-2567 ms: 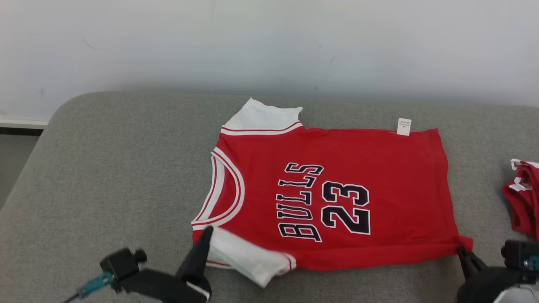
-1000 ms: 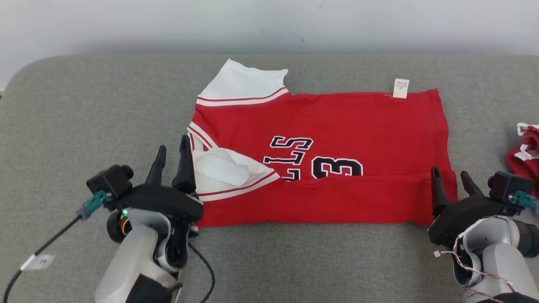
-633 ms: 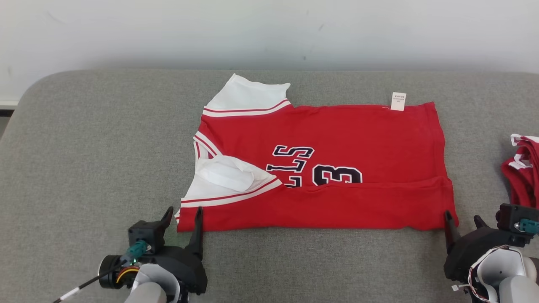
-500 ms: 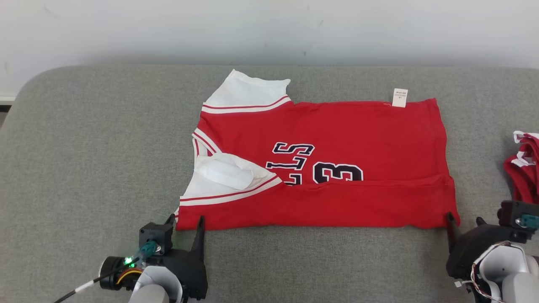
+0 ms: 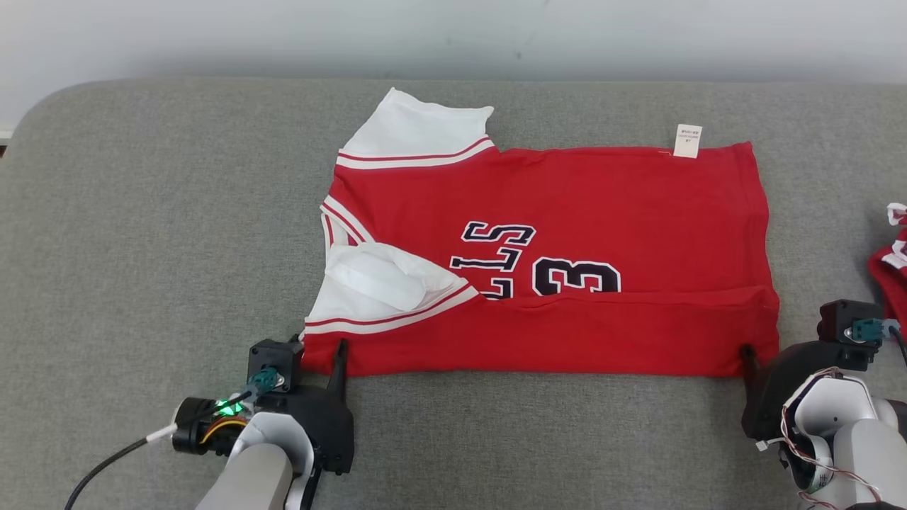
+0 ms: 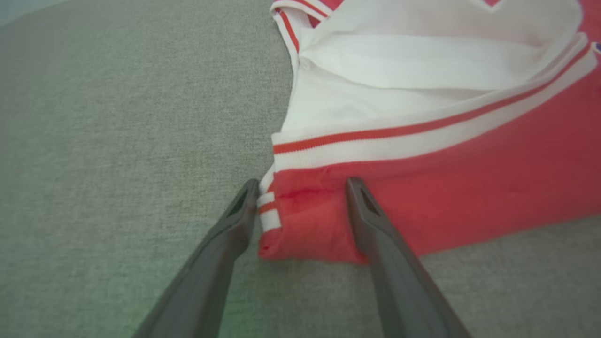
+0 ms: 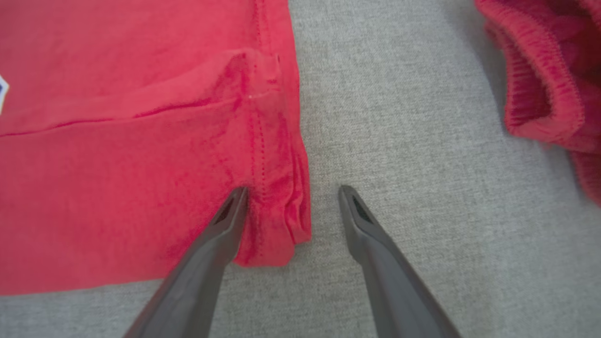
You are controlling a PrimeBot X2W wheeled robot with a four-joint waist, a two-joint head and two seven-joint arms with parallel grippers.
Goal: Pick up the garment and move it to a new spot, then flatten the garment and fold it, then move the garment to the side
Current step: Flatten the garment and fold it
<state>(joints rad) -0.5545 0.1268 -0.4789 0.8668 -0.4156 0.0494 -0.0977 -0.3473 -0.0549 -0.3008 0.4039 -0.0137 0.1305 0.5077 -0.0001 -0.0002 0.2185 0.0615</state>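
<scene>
The left gripper [image 5: 319,345] is being held low over the near left part of the grey cushion [image 5: 142,248], its two dark fingers [image 6: 218,256] being spread wide apart and pointed toward the far edge. A green light [image 5: 225,407] is being shown at its wrist, above the pale left forearm [image 5: 255,474]. The right gripper [image 5: 765,352] is being held likewise low toward the near right, jaws wide apart, the pale right forearm [image 5: 836,425] being raised steeply behind it.
</scene>
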